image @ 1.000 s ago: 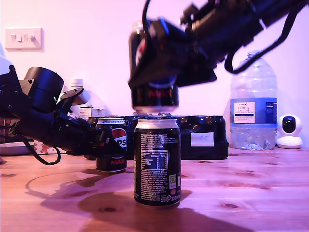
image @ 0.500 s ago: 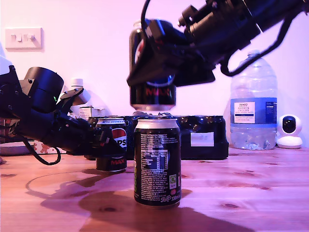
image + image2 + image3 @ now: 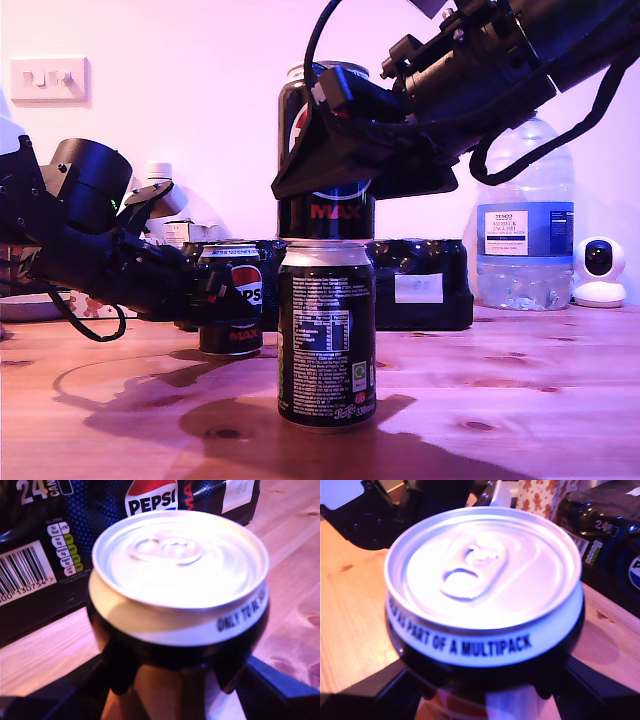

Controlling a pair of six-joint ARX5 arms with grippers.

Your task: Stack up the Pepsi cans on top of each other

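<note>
Dim pink-purple light, dark arm shadows on the table (image 3: 520, 400), glare whitening soft-focus can tops (image 3: 180, 555), backgrounds blurred

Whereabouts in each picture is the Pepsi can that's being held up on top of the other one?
Exterior view: the top Pepsi can is upper middle, held in my second gripper over the front can.
First wrist view: not in it; that is a different Pepsi can.
Second wrist view: it fills the middle.
Shared landmark: the Pepsi Max multipack.
</note>
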